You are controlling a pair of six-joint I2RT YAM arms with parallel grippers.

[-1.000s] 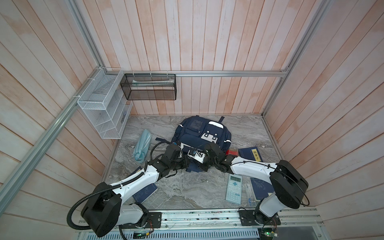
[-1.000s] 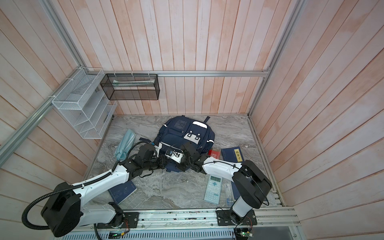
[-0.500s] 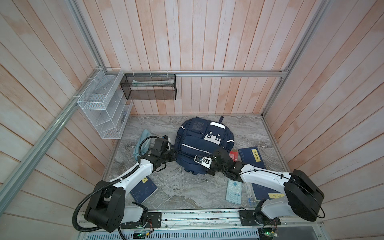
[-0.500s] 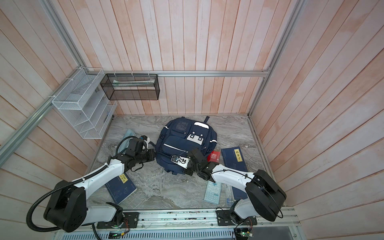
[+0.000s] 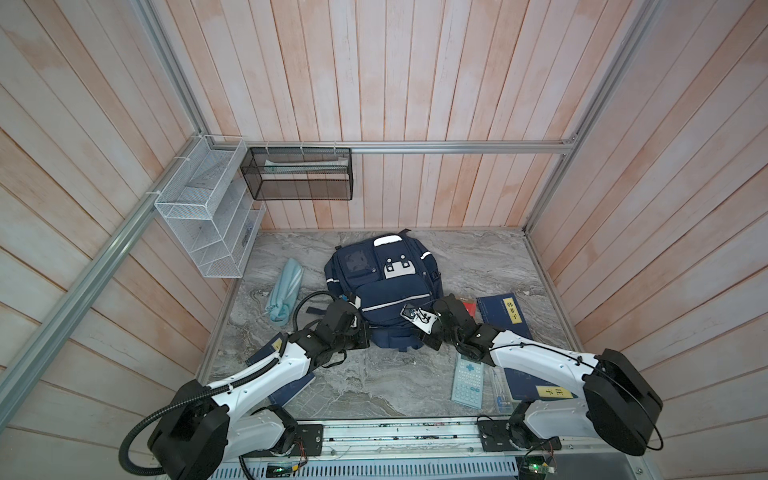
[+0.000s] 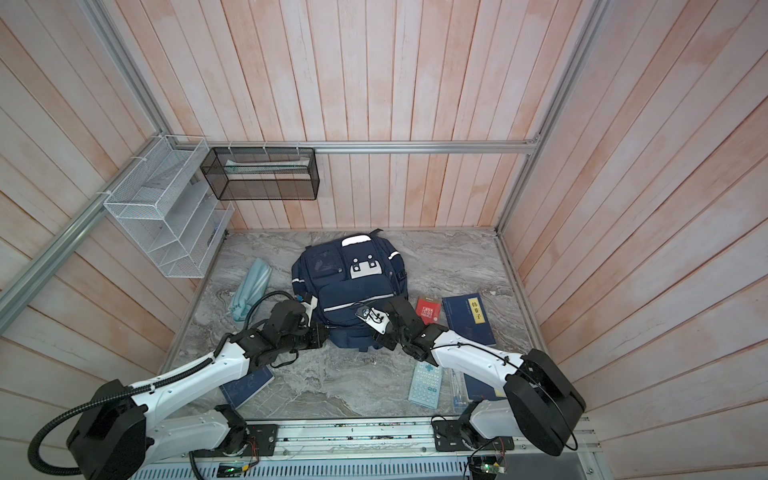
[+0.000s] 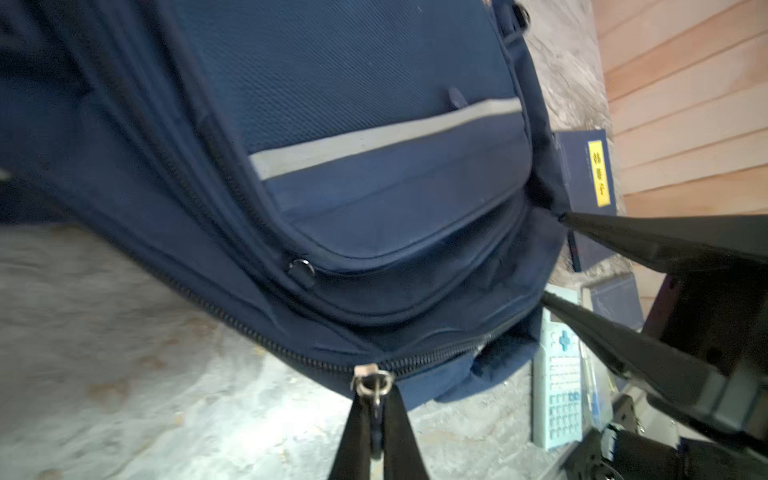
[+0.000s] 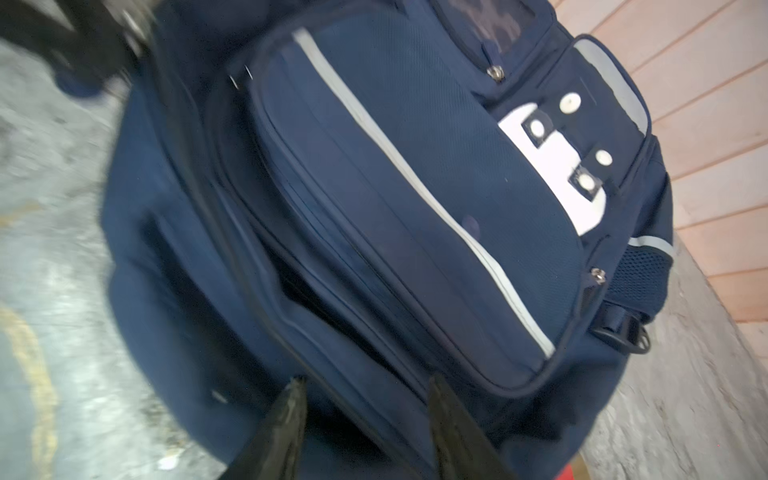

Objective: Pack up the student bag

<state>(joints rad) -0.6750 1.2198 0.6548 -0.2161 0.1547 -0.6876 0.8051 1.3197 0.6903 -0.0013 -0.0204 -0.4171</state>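
The student bag [image 5: 382, 291] lies flat at the middle of the surface [image 5: 374, 382], toward its back edge. The right gripper [image 8: 365, 386] stands spread at the bag's near end: brace the fabric there. The left gripper [image 7: 376, 399] pinches the zipper pull [image 7: 371, 380]; draw it along the teeth, not upward.

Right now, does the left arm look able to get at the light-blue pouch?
Probably not yet: the left tool is shut on the zipper pull of the student bag. The light-blue pouch lies uncovered on the table on that arm's side, so once released the way looks free.
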